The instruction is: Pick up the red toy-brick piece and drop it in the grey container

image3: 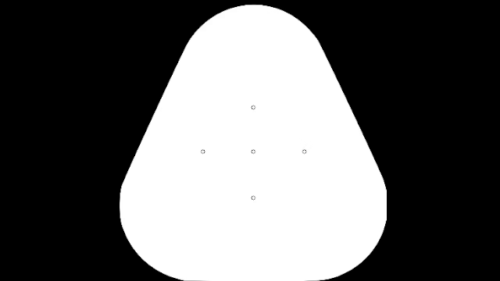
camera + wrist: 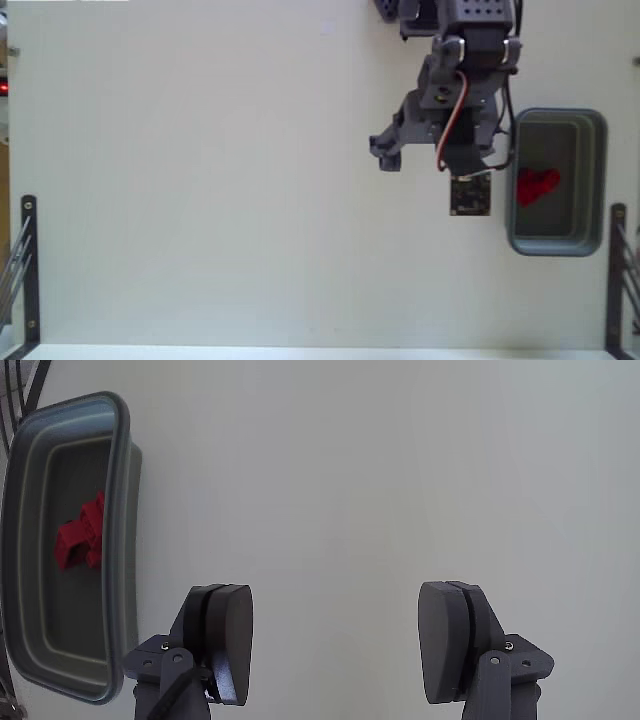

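Observation:
The red toy-brick piece (image 2: 537, 185) lies inside the grey container (image 2: 556, 116) at the right edge of the fixed view. In the wrist view the red piece (image 2: 80, 538) shows in the container (image 2: 126, 510) at the far left. My gripper (image 2: 432, 158) hangs over bare white table just left of the container in the fixed view. Seen from the wrist, the gripper (image 2: 335, 640) is open wide, with only the table showing between its two dark fingers (image 2: 228, 630).
The table is a plain white surface (image 2: 200, 200). Black metal brackets stand at its left edge (image 2: 28, 260) and right edge (image 2: 617, 270), the right one just below the container. The arm's base enters from the top right (image 2: 450, 15).

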